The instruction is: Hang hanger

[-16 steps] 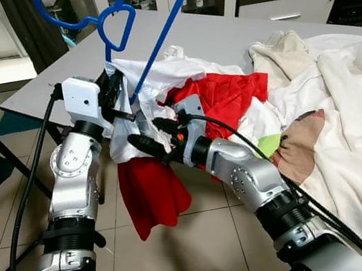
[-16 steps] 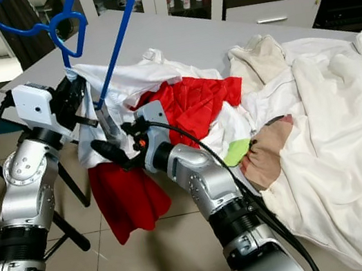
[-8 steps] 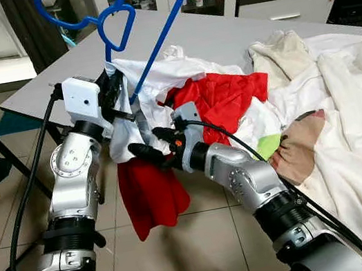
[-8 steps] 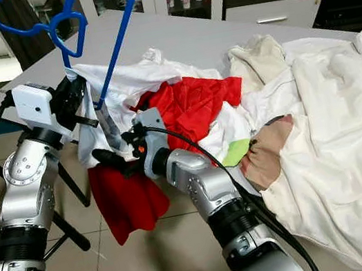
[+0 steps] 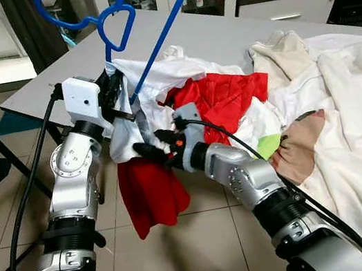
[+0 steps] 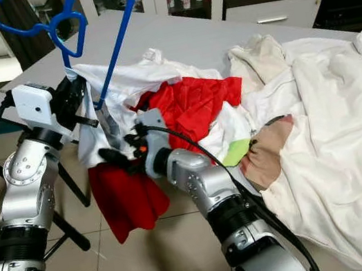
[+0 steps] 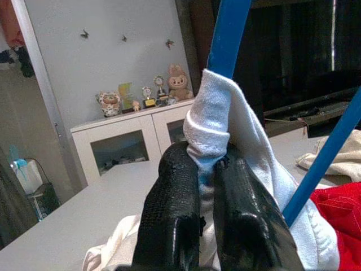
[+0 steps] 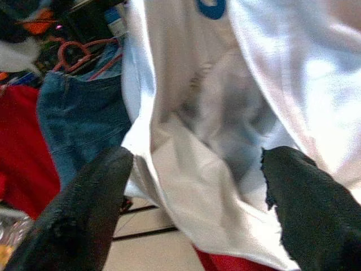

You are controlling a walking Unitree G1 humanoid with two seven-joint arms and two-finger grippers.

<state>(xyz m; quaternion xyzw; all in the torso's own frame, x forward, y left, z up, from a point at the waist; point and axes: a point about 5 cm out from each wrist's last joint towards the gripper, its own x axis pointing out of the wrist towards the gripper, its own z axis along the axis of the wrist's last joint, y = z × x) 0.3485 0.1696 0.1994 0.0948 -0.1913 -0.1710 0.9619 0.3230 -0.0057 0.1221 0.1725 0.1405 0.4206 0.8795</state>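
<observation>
Left gripper (image 7: 206, 186): fingers pinched tight on a fold of the white garment (image 5: 150, 78) where it wraps the arm of the blue hanger (image 5: 115, 21). Held high at the near corner of the grey table (image 5: 219, 34).

Right gripper (image 8: 194, 186): fingers spread wide, nothing between them. White cloth hangs just ahead of the tips. From the head views it sits just below and beside the left gripper, pointing at the hanging edge of the garment.

Hanger: thin blue plastic; hook and looped neck rise above the left wrist, 2 long arms slant up out of frame. Probably light and stiff, with some flex in the arms. Smooth, so cloth may slide along it.

White garment: draped over the hanger, loose, tail spilling back onto the table. Soft, limp, light; it will sag wherever unsupported. Best hold, by my reading: the free hem or shoulder seam, pinched in a doubled fold, not a single layer.

Around it: red cloth (image 5: 149, 194) hangs below the table edge, more red (image 5: 227, 96) bunched on top, touching the white. Heap of cream laundry (image 5: 353, 119) further along, touching the pile. Risk of snagging the red piece when lifting.
</observation>
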